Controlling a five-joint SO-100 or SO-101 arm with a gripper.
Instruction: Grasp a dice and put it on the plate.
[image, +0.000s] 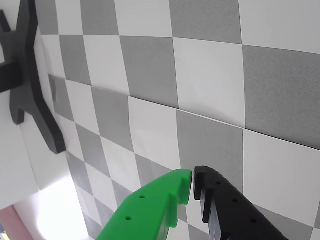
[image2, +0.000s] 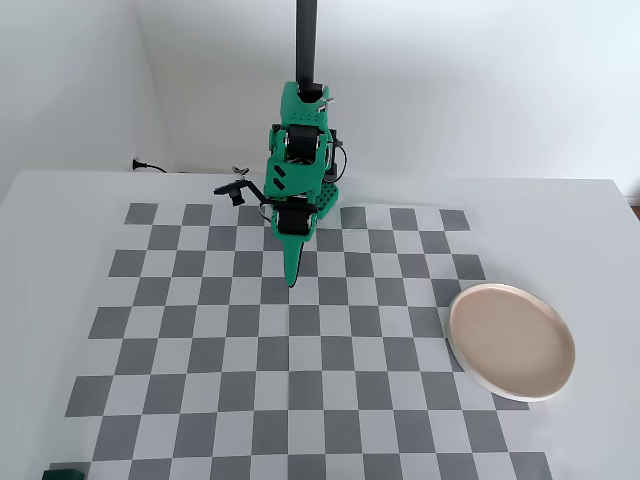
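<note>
The dice (image2: 66, 472), a small dark green cube, lies at the bottom-left corner of the fixed view, just off the near-left corner of the checkered mat (image2: 300, 340) and partly cut by the frame edge. It is not visible in the wrist view. The plate (image2: 511, 340), round and beige-pink with a paler rim, rests at the mat's right edge, overlapping the outermost squares, and has nothing on it. Dice and plate are well apart, on opposite sides of the mat.

My gripper (image: 193, 178) hangs over the far-centre part of the mat, well away from the dice and from the plate. In the wrist view my green finger (image: 155, 210) and black finger (image: 225, 205) meet almost tip to tip, with only a thin slit between them, and hold nothing. In the fixed view my arm (image2: 298, 170) comes down from the top of the frame, with the fingers pointing down toward the squares. A black stand (image: 27, 75) crosses the upper left of the wrist view, beside the mat.
</note>
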